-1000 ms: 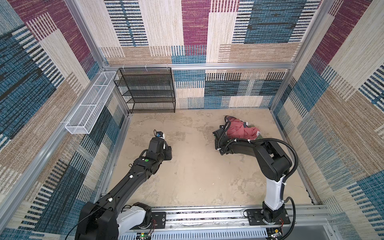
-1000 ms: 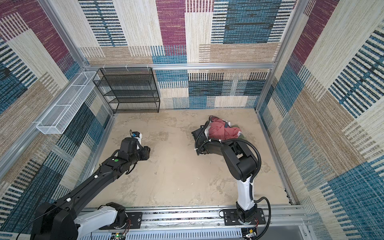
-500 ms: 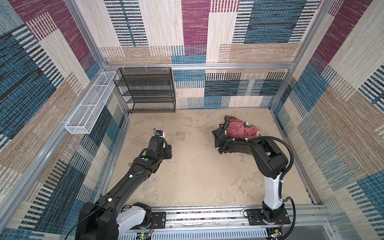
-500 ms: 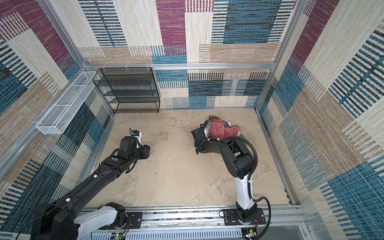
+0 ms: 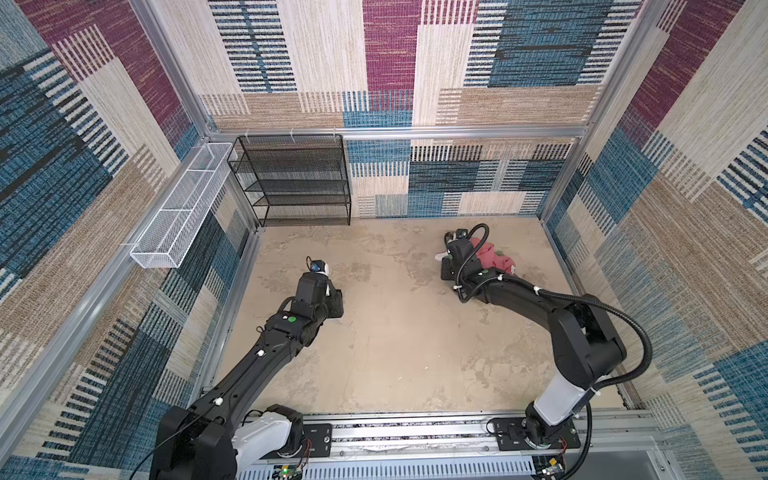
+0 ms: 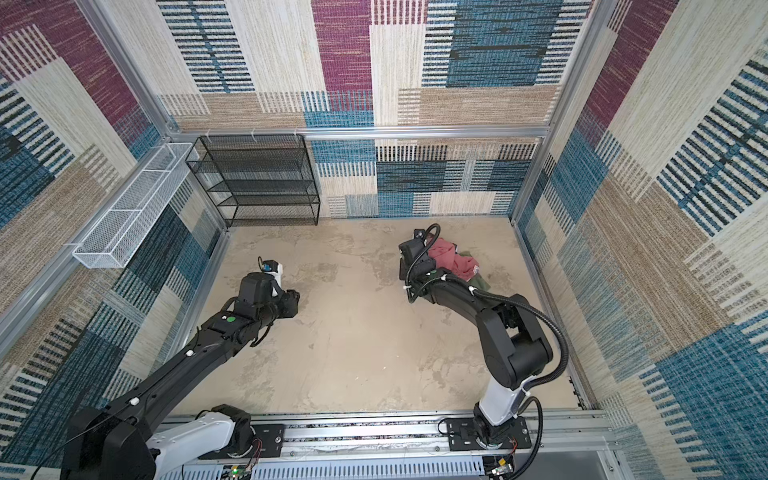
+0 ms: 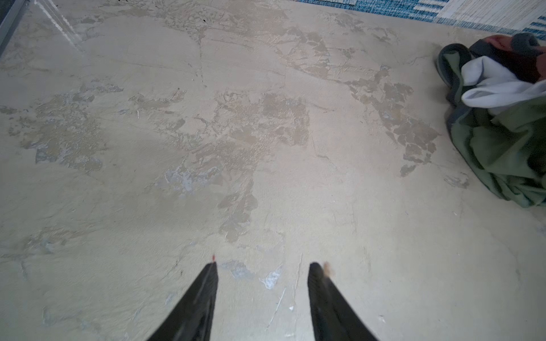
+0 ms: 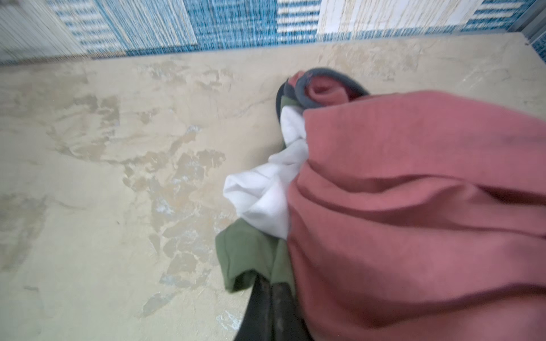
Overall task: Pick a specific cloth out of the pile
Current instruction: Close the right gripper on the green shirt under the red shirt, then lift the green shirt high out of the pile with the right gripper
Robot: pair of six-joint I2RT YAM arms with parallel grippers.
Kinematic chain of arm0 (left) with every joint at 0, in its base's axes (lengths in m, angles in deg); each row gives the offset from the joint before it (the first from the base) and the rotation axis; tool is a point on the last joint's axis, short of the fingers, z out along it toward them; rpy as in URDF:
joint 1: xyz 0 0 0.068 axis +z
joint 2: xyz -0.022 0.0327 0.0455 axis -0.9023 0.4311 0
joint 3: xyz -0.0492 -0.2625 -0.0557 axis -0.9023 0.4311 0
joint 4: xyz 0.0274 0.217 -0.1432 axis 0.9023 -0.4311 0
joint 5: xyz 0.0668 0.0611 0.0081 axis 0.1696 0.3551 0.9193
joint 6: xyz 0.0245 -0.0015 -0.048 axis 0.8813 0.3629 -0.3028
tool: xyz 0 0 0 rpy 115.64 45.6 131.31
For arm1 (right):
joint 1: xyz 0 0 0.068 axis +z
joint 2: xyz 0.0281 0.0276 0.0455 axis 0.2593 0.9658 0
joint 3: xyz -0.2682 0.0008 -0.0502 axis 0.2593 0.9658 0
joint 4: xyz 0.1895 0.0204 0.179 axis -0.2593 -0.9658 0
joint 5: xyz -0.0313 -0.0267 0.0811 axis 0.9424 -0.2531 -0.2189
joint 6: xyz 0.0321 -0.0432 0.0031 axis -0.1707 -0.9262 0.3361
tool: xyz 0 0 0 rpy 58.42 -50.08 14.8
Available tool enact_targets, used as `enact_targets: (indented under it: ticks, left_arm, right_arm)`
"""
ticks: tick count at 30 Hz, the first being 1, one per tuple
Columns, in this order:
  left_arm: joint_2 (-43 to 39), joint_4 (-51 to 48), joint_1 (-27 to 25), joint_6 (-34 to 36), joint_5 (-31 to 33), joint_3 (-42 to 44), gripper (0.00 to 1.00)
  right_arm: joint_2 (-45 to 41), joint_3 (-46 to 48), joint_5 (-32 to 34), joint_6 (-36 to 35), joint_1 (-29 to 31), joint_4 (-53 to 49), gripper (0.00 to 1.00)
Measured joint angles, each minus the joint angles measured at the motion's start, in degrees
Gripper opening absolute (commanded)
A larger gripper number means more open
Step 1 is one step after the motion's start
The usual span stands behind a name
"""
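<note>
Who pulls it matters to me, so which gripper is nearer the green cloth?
Right. The right gripper is shut on an edge of the green cloth at the pile. The left gripper hangs open over the table, well apart from the cloth.

Right pincer: you see its dark fingers pressed together, tips buried in a fold of olive fabric.
Cloth: your olive-green piece lies lowest in the pile, bunched at those tips.
White cloth: crumpled, wedged between the olive and the red.
Red garment: brick-red, draped over the top, filling your near side.
Trim: grey-blue band curling at the far end.
Bench: beige, mottled.
Wall: blue and cream weave.
</note>
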Motion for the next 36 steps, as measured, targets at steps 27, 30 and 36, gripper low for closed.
enact_targets:
  ticks: [27,30,36]
  left_arm:
    - [-1.4,-1.22,-0.02,-1.31,-1.4,-2.86,0.52]
    - [-1.57,-1.18,-0.02,-1.33,-1.51,-2.78,0.51]
    - [-1.4,-1.25,0.0,-2.4,-3.06,-2.78,0.51]
  right_arm:
    - [-14.91,-8.7,-9.51,-3.06,-6.29,-4.96,0.0]
    - [-15.63,-9.44,-10.4,-3.23,-6.73,-5.33,0.0]
    - [-15.91,-11.37,-11.76,-3.23,-7.91,-6.67,0.0]
